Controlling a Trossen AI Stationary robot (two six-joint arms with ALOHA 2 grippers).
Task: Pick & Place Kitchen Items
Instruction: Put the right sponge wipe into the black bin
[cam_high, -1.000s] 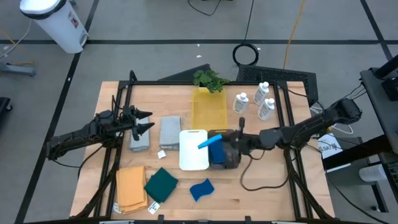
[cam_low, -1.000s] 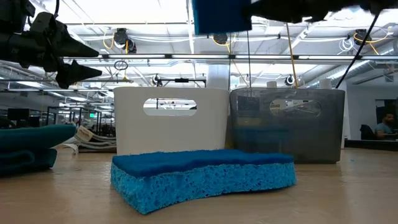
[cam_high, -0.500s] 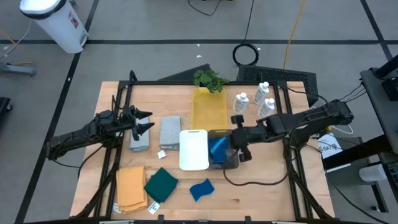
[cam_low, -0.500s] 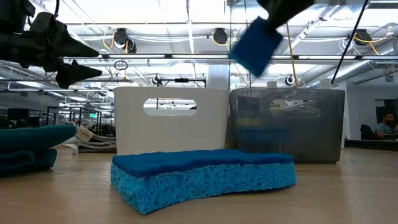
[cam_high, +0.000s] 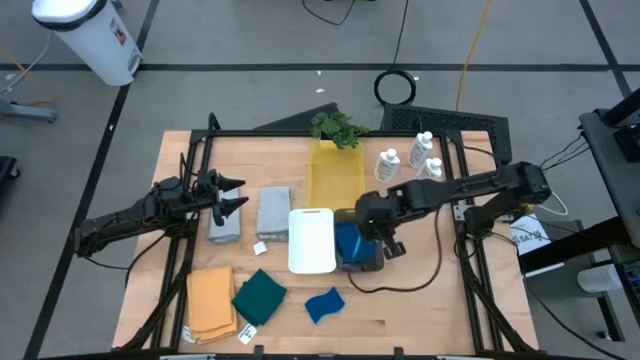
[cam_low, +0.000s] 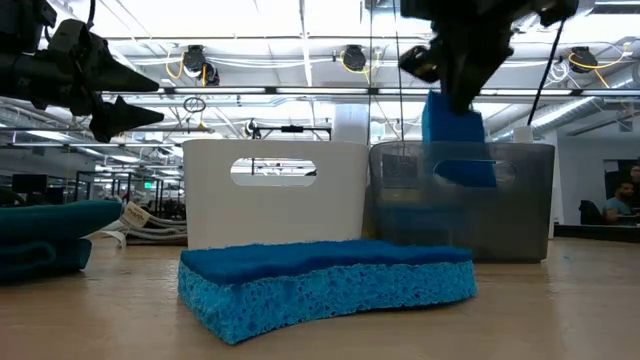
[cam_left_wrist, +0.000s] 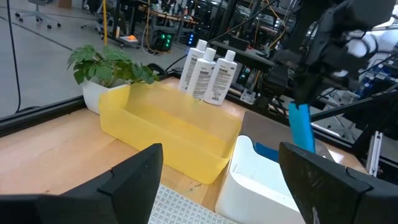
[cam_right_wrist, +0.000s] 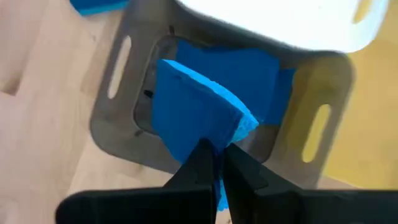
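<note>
My right gripper (cam_right_wrist: 214, 155) is shut on a bright-blue sponge (cam_right_wrist: 196, 121) above the grey bin (cam_high: 372, 262). In the low view the sponge (cam_low: 458, 140) hangs with its lower end behind the bin's see-through wall (cam_low: 520, 200). A second blue sponge (cam_right_wrist: 252, 74) lies inside that bin. A third sponge (cam_high: 324, 304) rests flat on the table near the front. My left gripper (cam_high: 236, 195) stands open at the table's left, level and touching nothing. My right gripper pinches one end of the sponge (cam_right_wrist: 208, 140) between its two fingers. The fingers come from above, slanting steeply down. The sponge hangs on edge below them (cam_low: 458, 120), clear of the table, with its lower end inside the grey bin's rim.
A white bin (cam_high: 312, 240) stands against the grey bin's left side, and a yellow bin (cam_high: 335, 175) lies behind them. White bottles (cam_high: 422, 160) and a plant (cam_high: 337, 128) are at the far edge. Grey (cam_high: 273, 210), orange-tan (cam_high: 210, 303) and dark green (cam_high: 260, 297) cloths lie left.
My right gripper has tipped from almost level to steeply down and has gone from the white bin's edge to over the grey bin. The sponge has swung with it: it was high up, and now hangs on edge, lower, with its bottom end in the bin.
</note>
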